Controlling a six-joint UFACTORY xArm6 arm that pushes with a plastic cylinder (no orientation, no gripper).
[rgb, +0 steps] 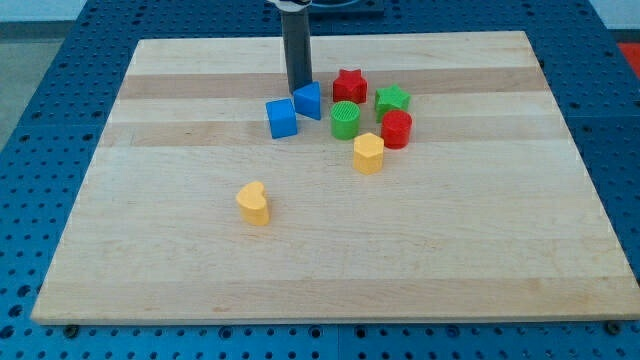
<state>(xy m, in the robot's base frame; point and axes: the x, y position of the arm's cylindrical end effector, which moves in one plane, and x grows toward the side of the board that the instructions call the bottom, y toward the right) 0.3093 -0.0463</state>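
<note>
My tip (297, 88), the lower end of a straight dark rod that stands upright with its long axis running toward the view's top, where it leaves the picture, rests on the pale wooden board (480, 250) and has hold of nothing; it is a bare rod end with no jaws to open or close. It sits just at the upper left edge of a blue wedge-like plastic block (308, 100), close enough that I cannot tell whether the two touch or stand a hair apart. Just below and slightly to the view's left of my tip lies a blue plastic cube (282, 118), near the first blue block. To the view's right of my tip a cluster gathers: a red star-shaped block (350, 86), a green star-shaped block (392, 100) beyond it, a green ribbed cylinder (345, 120) below the red star, a red cylinder (397, 129) below the green star, and a yellow faceted block (368, 153) lowest in the group. Well apart from my tip, toward the view's bottom and slightly left, a yellow heart-like block (254, 203) lies alone. That makes eight blocks: two blue, two red, two green, two yellow. The board lies on a blue perforated table (40, 150).
</note>
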